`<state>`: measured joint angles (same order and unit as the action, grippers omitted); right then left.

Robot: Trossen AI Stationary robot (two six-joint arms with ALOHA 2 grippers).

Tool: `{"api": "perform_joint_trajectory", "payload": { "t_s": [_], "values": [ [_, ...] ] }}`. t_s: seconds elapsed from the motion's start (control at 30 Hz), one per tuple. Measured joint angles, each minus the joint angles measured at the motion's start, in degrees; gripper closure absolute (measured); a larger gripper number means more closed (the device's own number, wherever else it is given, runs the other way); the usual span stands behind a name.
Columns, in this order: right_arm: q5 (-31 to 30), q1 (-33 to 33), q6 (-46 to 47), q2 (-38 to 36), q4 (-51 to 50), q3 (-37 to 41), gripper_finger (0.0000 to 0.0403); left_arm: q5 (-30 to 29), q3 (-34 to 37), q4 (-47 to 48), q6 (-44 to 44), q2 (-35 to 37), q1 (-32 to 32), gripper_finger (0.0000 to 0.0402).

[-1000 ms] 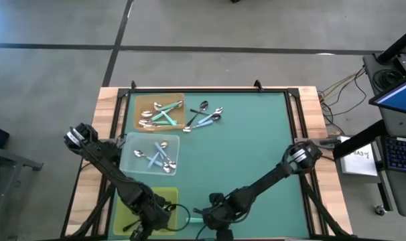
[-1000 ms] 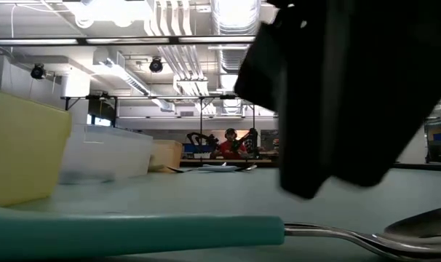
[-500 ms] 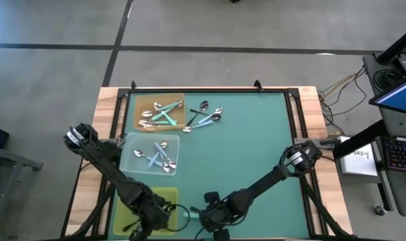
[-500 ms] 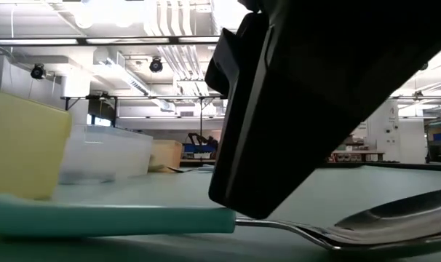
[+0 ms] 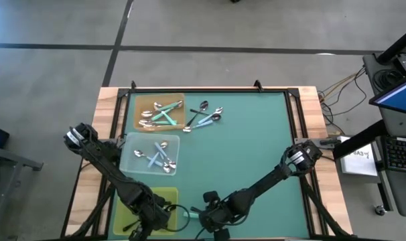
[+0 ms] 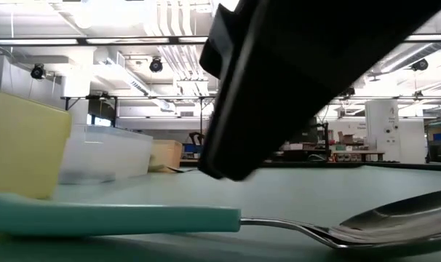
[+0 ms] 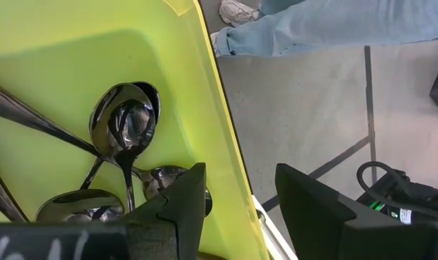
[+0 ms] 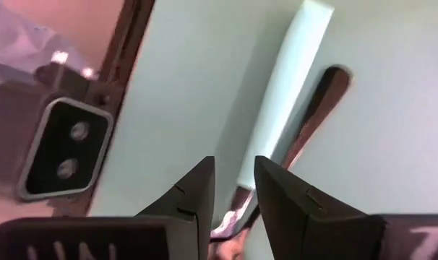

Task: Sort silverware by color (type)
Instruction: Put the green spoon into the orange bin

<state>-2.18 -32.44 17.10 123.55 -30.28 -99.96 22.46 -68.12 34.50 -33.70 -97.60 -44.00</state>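
Note:
A mint-teal-handled spoon [image 6: 111, 220] lies flat on the green mat at the table's near edge [image 5: 194, 213], its metal bowl [image 6: 395, 222] toward the right. My right gripper [image 5: 213, 215] hangs just above it, open by a narrow gap [image 8: 233, 165], and the handle [image 8: 291, 79] runs toward that gap. My left gripper [image 5: 149, 215] is open [image 7: 237, 173] over the near rim of the yellow tray [image 7: 212, 108], which holds black-handled spoons [image 7: 125, 126]. More spoons lie loose on the mat [image 5: 204, 115].
A brown tray [image 5: 141, 107] with teal spoons and a clear tray [image 5: 130, 148] with pale blue spoons sit along the table's left side, beyond the yellow tray [image 5: 166, 195]. The low camera [image 8: 67, 144] stands at the near edge. The mat's right half is bare.
My right gripper moved a little toward the table's left, dipped down to the teal spoon, then rose off it. The spoon slid slightly toward the left along the near edge and still lies on the mat.

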Motion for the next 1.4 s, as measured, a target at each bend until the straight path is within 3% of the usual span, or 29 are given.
{"api": "perform_joint_trajectory", "payload": {
  "t_s": [0.1, 0.77, 1.4],
  "values": [
    [-2.49, 0.02, -1.50, 0.00, 1.37, 0.00, 0.0310, 0.00, 0.00, -0.04, 0.21, 0.02, -0.08, 0.0251],
    [-2.87, 0.59, -1.17, 4.22, 6.02, -0.26, 0.0310, -2.01, 0.00, -1.54, -0.62, -0.37, -1.59, 0.0251],
    [-3.63, 0.45, -1.63, 1.62, 6.56, -0.20, 0.0315, -2.45, 0.35, -1.99, -0.92, -0.42, -2.33, 0.0251]
  ]
}}
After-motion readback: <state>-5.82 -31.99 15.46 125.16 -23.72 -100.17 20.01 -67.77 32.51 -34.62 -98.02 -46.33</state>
